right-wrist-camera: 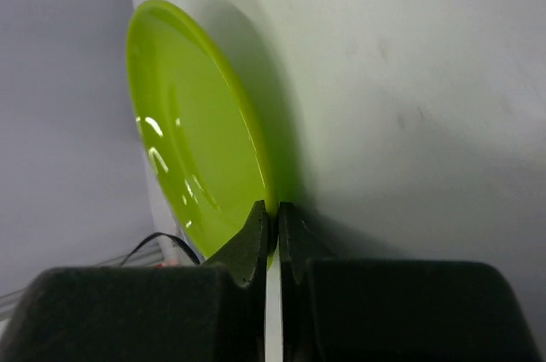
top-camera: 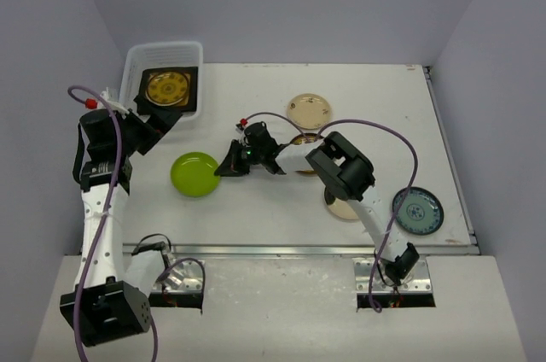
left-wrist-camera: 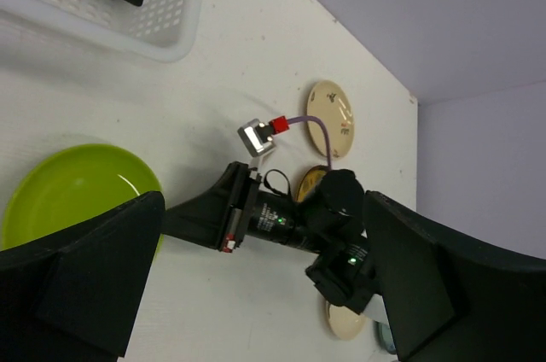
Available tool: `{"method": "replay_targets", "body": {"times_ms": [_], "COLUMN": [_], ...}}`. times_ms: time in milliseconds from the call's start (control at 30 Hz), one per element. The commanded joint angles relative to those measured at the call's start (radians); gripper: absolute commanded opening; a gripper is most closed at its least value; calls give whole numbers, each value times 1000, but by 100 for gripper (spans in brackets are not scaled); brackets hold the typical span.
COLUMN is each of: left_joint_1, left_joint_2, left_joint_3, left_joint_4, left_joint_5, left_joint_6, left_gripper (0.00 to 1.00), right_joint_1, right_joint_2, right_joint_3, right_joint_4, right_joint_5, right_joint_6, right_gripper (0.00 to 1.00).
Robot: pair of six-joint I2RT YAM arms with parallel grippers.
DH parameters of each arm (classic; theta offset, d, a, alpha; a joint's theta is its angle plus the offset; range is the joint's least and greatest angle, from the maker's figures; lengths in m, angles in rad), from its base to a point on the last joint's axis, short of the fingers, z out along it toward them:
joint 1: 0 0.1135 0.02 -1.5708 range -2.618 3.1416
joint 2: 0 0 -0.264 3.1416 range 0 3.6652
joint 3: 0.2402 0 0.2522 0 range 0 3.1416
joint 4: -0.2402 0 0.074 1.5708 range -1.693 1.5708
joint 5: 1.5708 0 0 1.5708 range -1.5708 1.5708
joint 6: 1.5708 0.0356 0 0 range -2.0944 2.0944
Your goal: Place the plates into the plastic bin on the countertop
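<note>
Lime-green plate: likely light, stiff, slippery, chippable; take by rim. Right jaws pinch its rim; left jaws wide, empty.

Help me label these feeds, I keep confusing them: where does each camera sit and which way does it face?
Top external: fixed above and behind the arms, looking down on the countertop and plastic bin; both arms show, bases at the bottom.
Left wrist: on the left arm, looking across the countertop past its own open fingers toward the right gripper.
Right wrist: on the right arm, looking along its own fingers, shut on the lime-green plate's rim.
Shared: all three show the lime-green plate.
</note>
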Motion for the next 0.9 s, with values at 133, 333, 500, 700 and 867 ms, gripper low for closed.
{"method": "replay_targets", "body": {"times_ms": [133,333,500,700,867], "left_joint_1": [-168,-267,-348,-389,-389], "left_joint_2": [119,222,297,371,351], "left_joint_3": [15,-1,4,10,26], "left_joint_4": [-29,-4,41,79,105], "left_joint_5": [18,126,235,300,273], "left_joint_6": [197,233,232,221,183], "left_gripper": [100,100,95,31,5], "right_joint_1": [-64,-239,-341,-342,-342], "right_joint_2": [-475,-669,-713,-707,-687], "right_joint_3": [-361,-416,-490,-521,-531], "right_joint_4": [-202,-320,-73,59,104], "right_joint_5": [223,-45,-406,-431,-430], "right_joint_6": [-217,-339,-169,-66,-34], "right_gripper": [0,0,0,0,0]}}
